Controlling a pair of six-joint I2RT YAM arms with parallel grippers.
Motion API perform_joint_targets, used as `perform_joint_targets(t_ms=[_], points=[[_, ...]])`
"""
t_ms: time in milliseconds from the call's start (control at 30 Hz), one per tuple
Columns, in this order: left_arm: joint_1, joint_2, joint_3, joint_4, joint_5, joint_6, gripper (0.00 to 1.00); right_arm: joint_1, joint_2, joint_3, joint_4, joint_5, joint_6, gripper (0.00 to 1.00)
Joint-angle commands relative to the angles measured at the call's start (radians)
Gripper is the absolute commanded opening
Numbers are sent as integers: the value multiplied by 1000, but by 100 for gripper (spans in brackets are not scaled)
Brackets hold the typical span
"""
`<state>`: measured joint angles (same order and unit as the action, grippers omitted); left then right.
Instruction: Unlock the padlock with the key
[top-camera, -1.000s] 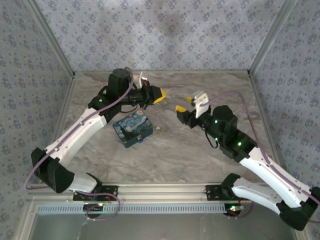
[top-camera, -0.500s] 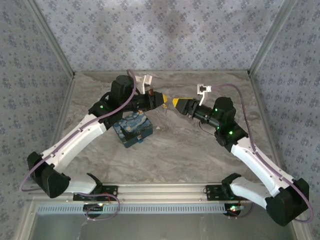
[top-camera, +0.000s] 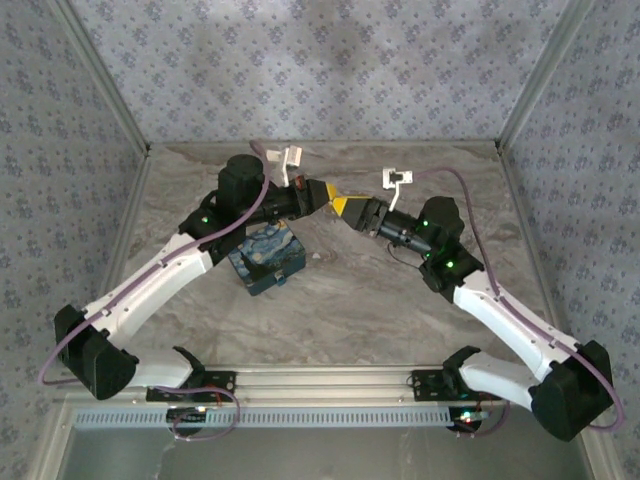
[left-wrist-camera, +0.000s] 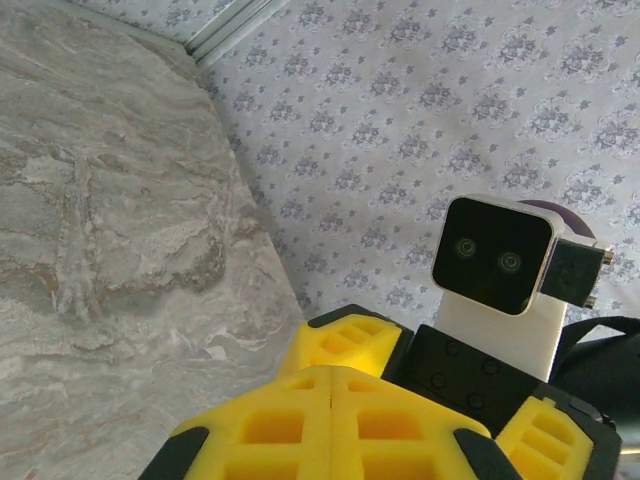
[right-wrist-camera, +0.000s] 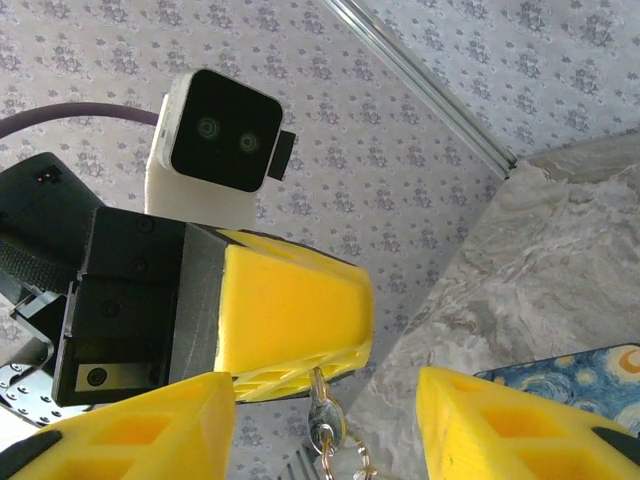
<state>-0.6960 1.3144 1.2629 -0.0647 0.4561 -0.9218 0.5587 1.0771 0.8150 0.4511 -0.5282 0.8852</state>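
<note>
2 arms meet tip to tip above the far middle of the marbled tabletop (top-camera: 400, 310). The left gripper (top-camera: 323, 193) has its jaws closed on a small metal key (right-wrist-camera: 322, 412), which hangs below the yellow tips with a wire ring (right-wrist-camera: 347, 458) dangling from it. The right gripper (top-camera: 351, 207) faces it, jaws partly open, 1 on each side of the key and clear of it. A blue painted box (top-camera: 265, 258) lies toward the tabletop's left side. The key looks light, stiff, thin and slick, and likely to swivel. A flat pinch across its exposed faces, close under the left tips, seems the surest hold.
</note>
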Motion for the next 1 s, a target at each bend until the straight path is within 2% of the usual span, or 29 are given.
perform_joint_targets(t_ms=[0, 133, 333, 400, 500, 600, 700, 833, 967], points=[[-5, -34, -6, 73, 13, -24, 0, 8, 15, 7, 42, -23, 15, 48], [-8, -39, -15, 88, 8, -34, 0, 11, 37, 8, 66, -32, 39, 40], [-7, -49, -26, 90, -6, -34, 0, 18, 50, 0, 93, -33, 56, 38], [-7, -53, -30, 92, -11, -35, 0, 19, 50, -2, 94, -30, 59, 31], [-7, -62, -40, 101, -20, -37, 0, 18, 53, -4, 100, -36, 64, 27], [-7, -67, -45, 103, -30, -37, 0, 20, 57, -2, 99, -39, 70, 28], [-5, -69, -47, 104, -33, -37, 0, 20, 61, -3, 100, -38, 75, 35], [-6, -76, -56, 106, -46, -37, 0, 24, 69, 3, 102, -55, 77, 35], [-5, -78, -60, 108, -47, -39, 0, 27, 74, 7, 110, -62, 80, 29]])
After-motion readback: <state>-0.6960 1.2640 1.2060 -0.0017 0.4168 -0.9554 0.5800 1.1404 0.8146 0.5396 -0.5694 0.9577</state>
